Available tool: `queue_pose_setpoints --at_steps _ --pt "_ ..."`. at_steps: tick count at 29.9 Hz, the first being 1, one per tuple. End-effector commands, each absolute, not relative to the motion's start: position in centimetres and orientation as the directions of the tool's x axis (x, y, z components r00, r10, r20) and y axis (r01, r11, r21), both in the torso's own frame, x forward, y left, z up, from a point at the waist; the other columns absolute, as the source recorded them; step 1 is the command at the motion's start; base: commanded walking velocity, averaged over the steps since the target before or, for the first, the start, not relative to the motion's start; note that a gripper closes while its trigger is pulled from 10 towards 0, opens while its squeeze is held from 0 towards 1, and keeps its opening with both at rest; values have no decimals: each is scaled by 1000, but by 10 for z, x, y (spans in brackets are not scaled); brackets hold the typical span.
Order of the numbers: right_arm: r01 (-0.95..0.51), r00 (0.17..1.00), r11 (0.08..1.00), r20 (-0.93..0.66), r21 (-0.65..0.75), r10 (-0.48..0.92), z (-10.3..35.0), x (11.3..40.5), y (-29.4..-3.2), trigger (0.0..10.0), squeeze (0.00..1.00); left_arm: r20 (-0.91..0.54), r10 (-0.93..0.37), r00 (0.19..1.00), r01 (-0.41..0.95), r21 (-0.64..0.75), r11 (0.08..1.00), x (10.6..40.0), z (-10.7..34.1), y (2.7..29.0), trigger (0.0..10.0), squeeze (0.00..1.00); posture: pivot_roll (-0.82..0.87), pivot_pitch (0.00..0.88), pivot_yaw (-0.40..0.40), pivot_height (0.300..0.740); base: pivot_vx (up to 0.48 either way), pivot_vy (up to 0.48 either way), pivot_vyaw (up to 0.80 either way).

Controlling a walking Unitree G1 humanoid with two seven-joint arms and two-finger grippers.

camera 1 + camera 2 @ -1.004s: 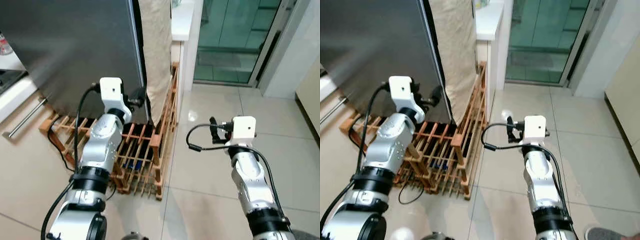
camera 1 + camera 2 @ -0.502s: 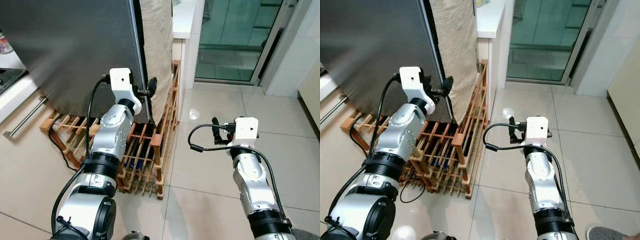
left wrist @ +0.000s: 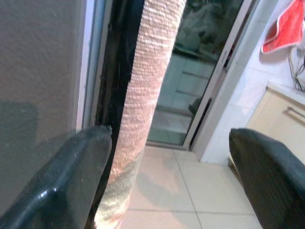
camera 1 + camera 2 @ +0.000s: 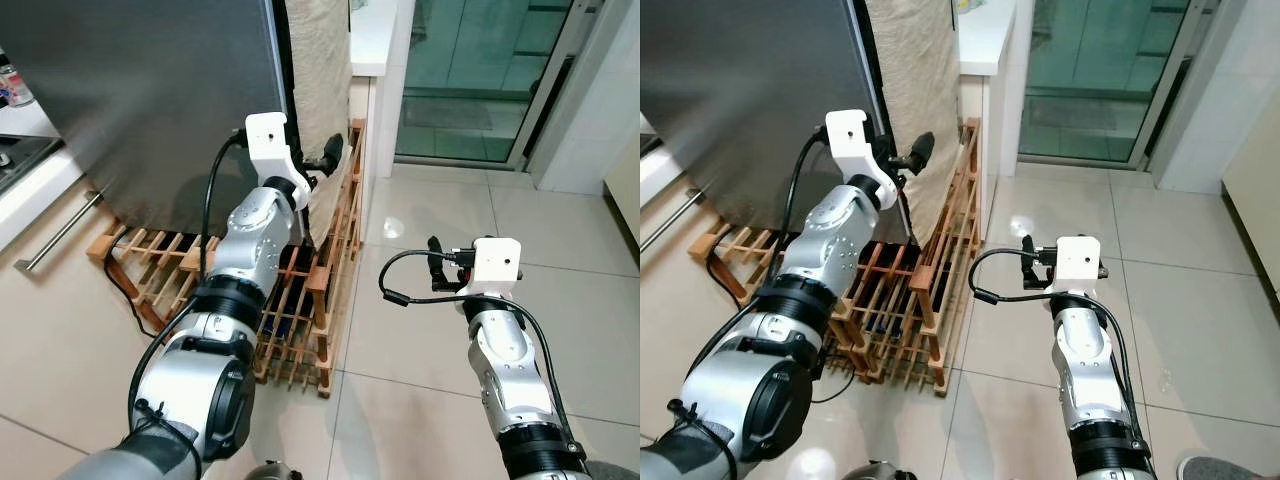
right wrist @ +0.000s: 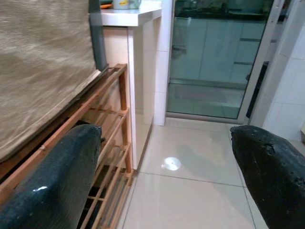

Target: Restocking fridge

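the right gripper (image 5: 164, 157), fingers spread, hovers over the tiled floor (image 4: 420, 290). farther on, the left gripper (image 4: 328, 157), fingers apart and empty, is raised at the right edge of the grey fridge (image 4: 150, 100), by a beige cloth (image 4: 320, 70) above the wooden rack (image 4: 300, 300).

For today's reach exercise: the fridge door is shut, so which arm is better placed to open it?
Probably the left. Its open claw is raised at the fridge door's edge, while the right claw hangs over the floor tiles, away from it.

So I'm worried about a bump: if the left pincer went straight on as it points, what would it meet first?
Probably the beige cloth hanging beside the fridge; the open left pincer points at it, though depth is unclear.
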State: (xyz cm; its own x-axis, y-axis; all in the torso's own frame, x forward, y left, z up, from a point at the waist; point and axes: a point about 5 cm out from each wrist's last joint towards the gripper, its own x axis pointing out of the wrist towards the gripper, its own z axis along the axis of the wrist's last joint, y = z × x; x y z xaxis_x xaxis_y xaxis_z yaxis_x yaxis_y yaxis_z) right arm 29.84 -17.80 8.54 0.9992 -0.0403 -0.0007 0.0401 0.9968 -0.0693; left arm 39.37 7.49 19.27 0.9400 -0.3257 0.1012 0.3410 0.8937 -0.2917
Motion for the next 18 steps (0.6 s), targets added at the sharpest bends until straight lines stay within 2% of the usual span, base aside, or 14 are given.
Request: queue_pose_setpoints --at_steps 1,12,18 --pt "47 999 997 13 -69 -47 89 298 -178 10000 0 141 -315 939 343 -298 891 398 208 72 10000 0 -92 0 113 740 0 0 0" --pt "57 998 996 8 -75 -57 88 295 -181 10000 0 116 -244 963 268 -305 914 400 204 66 10000 0 -113 0 118 740 0 0 0" --pt "57 998 995 6 -78 -57 88 294 -182 10000 0 34 -204 978 199 -411 889 400 190 63 10000 0 -116 0 116 740 0 0 0"
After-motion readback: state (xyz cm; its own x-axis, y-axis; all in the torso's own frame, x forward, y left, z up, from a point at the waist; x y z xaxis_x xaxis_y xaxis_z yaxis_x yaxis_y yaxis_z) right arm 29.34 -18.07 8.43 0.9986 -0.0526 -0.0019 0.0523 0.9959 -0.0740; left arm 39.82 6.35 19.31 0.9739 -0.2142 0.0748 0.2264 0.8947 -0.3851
